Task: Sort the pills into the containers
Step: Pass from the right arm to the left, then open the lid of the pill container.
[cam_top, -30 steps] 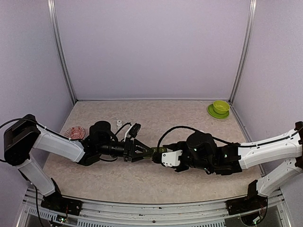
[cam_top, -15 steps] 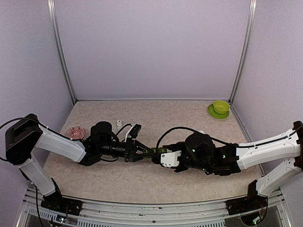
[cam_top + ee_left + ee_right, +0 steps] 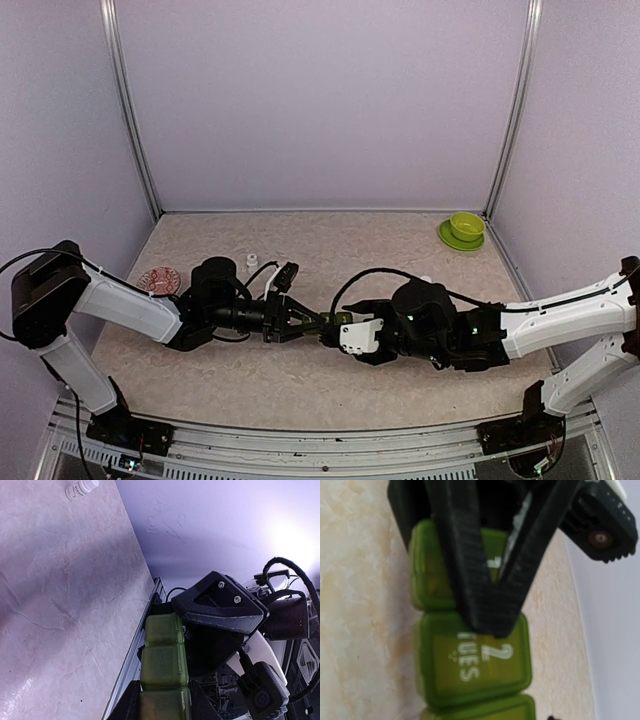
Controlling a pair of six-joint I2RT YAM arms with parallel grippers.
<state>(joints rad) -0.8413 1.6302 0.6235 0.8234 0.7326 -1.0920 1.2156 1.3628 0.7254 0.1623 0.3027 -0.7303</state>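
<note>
Containers [image 3: 333, 321]: dark green strip of joined square compartments, held level at mid-tabletop [image 3: 400, 250] between the two arms, near the front. Cannot tell whether it touches the surface or hangs just above it.

Left pincer [image 3: 300, 320]: closed on the strip's near end compartment, one finger tight against each side.

Right pincer [image 3: 345, 326]: up against the strip's far end. Whether its jaws have closed on it, cannot tell; its two fingers do not both show clearly in any view.

Change over the last second: slight. The strip and both arms have held their place. Judgement: a two-arm hold is being settled, probably so a lid can be worked open. No pill is going in yet.

View differences:
- Left wrist: three compartments in a row, plain face, no lettering. A dark angular part of the right pincer sits just beside the far compartment. White bottle [image 3: 80, 487] stands well off.
- Right wrist: lid face only. Middle lid reads "TUES 2" and looks shut. Ribbed dark fingers cross the end lid.
- Top: gives the layout. Reddish dish [image 3: 158, 279] far left, contents too small to tell. Lime-green bowl [image 3: 466, 224] on saucer [image 3: 461, 239] at the back right, well apart.
</note>
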